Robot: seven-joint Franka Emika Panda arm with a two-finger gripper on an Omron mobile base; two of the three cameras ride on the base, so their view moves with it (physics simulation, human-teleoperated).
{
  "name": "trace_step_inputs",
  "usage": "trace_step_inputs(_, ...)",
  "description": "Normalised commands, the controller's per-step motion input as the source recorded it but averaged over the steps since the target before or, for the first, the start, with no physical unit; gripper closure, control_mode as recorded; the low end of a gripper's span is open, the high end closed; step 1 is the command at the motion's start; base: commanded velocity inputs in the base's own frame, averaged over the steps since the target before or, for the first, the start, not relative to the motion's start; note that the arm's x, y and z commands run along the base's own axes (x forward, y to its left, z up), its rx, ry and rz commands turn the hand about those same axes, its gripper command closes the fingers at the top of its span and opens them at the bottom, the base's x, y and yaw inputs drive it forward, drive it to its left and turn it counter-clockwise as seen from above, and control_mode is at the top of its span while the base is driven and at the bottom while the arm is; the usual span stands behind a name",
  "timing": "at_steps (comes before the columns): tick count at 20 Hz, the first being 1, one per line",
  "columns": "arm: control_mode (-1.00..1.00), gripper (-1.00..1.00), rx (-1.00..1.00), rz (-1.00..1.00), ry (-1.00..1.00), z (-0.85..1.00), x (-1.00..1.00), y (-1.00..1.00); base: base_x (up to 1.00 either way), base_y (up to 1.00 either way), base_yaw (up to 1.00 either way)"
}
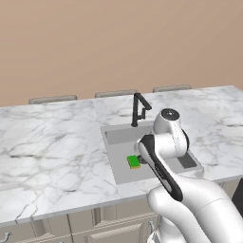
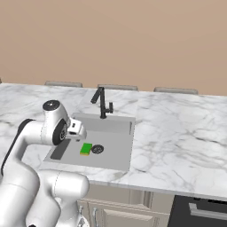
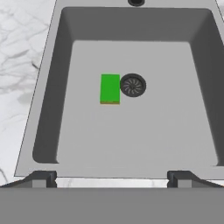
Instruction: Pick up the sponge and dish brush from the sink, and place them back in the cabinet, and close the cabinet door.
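Fingers (image 3: 43,178) wide apart, empty, above sink (image 3: 48,87)

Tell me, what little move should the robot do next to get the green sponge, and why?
Probably lower the open gripper toward the sponge. The sponge lies flat on the sink floor beside the drain, and the fingertips stand wide apart, well above it, touching nothing.

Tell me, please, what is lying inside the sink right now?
Inside the sink a green sponge lies flat on the floor beside the round drain. The arm covers part of the basin in both base views.
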Motion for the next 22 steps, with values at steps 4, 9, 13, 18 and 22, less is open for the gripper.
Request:
trace_step_inputs(4, -1.0, -1.0, 0.0, 0.0, 0.0, -0.26, 0.25, 0.0, 0.0, 0.0, 0.0)
trace_step_inputs(9, -1.0, -1.0, 0.0, 0.0, 0.0, -0.23, 0.32, 0.02, 0.0, 0.0, 0.0)
trace_step_inputs(13, -1.0, -1.0, 0.0, 0.0, 0.0, -0.19, 0.29, 0.03, 0.0, 0.0, 0.0)
trace_step_inputs(18, -1.0, -1.0, 0.0, 0.0, 0.0, -0.18, 0.29, 0.03, 0.0, 0.0, 0.0)
trace_step_inputs(22, -1.0, -1.0, 0.0, 0.0, 0.0, -0.17, 0.24, 0.01, 0.0, 0.0, 0.0)
